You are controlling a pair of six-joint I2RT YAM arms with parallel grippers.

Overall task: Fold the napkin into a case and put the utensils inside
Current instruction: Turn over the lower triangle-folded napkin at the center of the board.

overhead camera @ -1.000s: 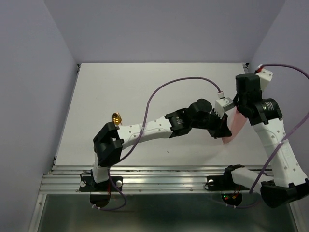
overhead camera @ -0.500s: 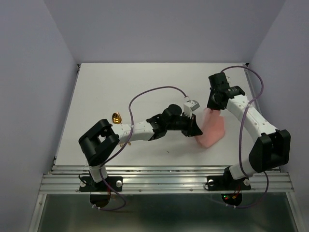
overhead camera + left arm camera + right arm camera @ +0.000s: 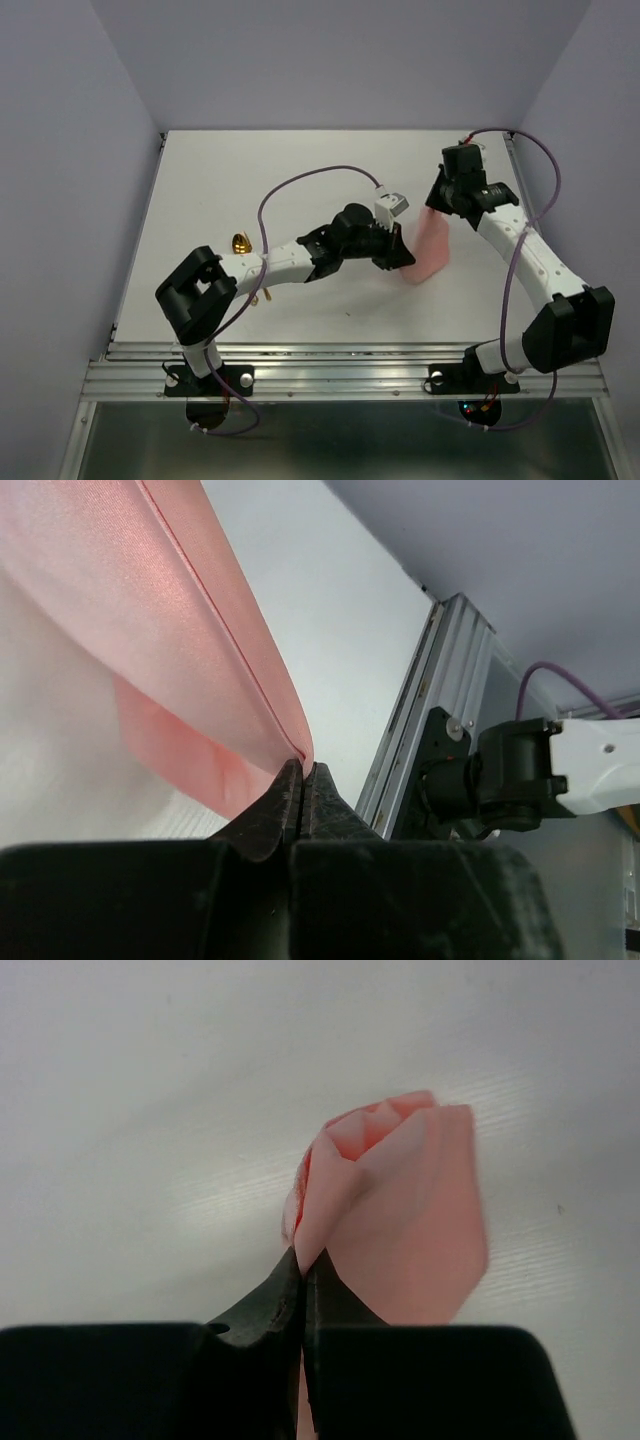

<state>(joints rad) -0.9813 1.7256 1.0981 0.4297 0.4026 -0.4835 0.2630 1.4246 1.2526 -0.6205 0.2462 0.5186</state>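
Observation:
The salmon-pink napkin (image 3: 428, 250) hangs above the table's right half, held between both grippers. My left gripper (image 3: 403, 255) is shut on one corner of it; in the left wrist view its jaws (image 3: 303, 776) pinch the hem and the napkin (image 3: 150, 610) stretches away. My right gripper (image 3: 435, 205) is shut on another corner; in the right wrist view (image 3: 304, 1260) the napkin (image 3: 420, 1220) hangs folded below the jaws. A gold utensil (image 3: 241, 243) lies at the left, beside the left arm. The second utensil is mostly hidden by that arm.
The white table (image 3: 300, 180) is walled in by grey panels on three sides. An aluminium rail (image 3: 330, 360) runs along the near edge, with both arm bases on it. Purple cables loop over both arms.
Both grippers carried the napkin left and down towards the table. The right arm swung from the far right edge inward. The utensil has not moved.

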